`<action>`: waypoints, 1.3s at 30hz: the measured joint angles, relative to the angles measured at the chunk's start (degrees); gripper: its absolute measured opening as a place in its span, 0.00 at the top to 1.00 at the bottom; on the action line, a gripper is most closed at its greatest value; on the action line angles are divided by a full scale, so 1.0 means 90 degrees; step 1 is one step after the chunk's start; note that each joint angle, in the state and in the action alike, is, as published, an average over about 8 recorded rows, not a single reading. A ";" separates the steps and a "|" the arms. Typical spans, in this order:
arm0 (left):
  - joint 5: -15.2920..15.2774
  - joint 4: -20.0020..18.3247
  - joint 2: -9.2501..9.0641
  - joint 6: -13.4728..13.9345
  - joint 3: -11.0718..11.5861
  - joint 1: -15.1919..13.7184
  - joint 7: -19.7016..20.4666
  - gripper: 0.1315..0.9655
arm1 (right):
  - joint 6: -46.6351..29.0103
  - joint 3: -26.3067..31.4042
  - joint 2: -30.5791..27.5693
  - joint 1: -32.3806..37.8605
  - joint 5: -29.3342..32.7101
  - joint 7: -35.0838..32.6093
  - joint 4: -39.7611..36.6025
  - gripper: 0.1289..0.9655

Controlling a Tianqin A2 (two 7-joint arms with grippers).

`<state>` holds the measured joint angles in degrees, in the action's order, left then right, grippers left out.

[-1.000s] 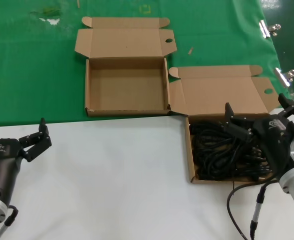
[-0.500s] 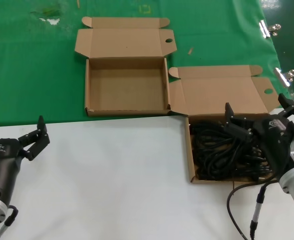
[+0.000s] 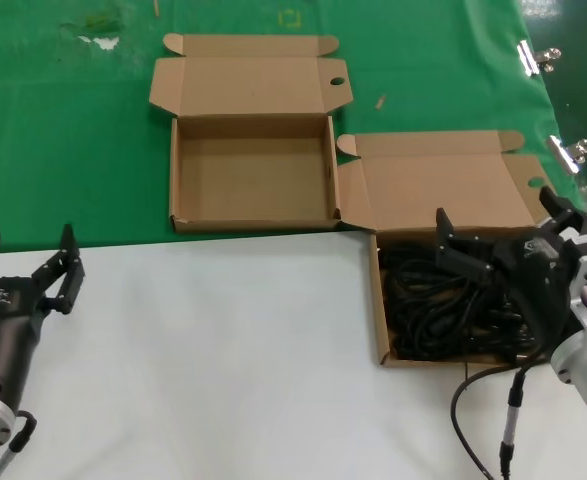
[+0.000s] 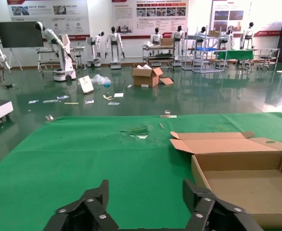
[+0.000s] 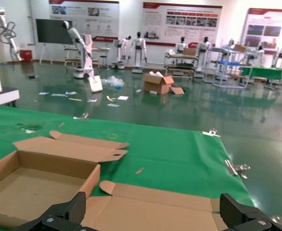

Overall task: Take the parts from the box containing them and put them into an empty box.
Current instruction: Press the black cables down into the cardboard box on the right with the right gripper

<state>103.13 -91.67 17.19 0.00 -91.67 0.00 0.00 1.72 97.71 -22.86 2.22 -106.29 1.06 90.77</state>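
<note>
Hovering wide open over the black looped power cables (image 3: 443, 305), the right pincer (image 3: 493, 235) is gripping nothing. They are all lying in the near shallow brown cardboard box (image 3: 381, 330); the identical far box (image 3: 178, 175) is sitting bare. The left pincer (image 3: 28, 270) is closing above the white surface (image 3: 223, 370).

Clearly a robotics lab or demonstration hall. Beyond the green cloth-covered tabletop (image 4: 83, 154) stretches a glossy dark-green floor (image 4: 131, 98), strewn with paper scraps and an open brown cardboard carton (image 4: 147, 75). Along the far wall, a row of white humanoid robots on stands (image 4: 114, 45), plus a white robotic arm on a wheeled base (image 4: 61, 48). Above them, large printed display posters (image 4: 150, 10). Further back, metal racks and a green-draped bench (image 5: 263, 73). Silver binder clips (image 5: 237, 168) pinning the cloth edge.
</note>
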 joint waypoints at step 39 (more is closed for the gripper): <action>0.0000 0.0000 0.0000 0.0000 0.0000 0.0000 0.0000 0.99 | -0.5999 0.0858 -0.3070 0.2921 0.0208 -0.1783 -0.1021 0.00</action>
<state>103.13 -91.67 17.19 0.00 -91.68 0.00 0.00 -52.27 105.44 -50.48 28.51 -104.42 -14.98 81.58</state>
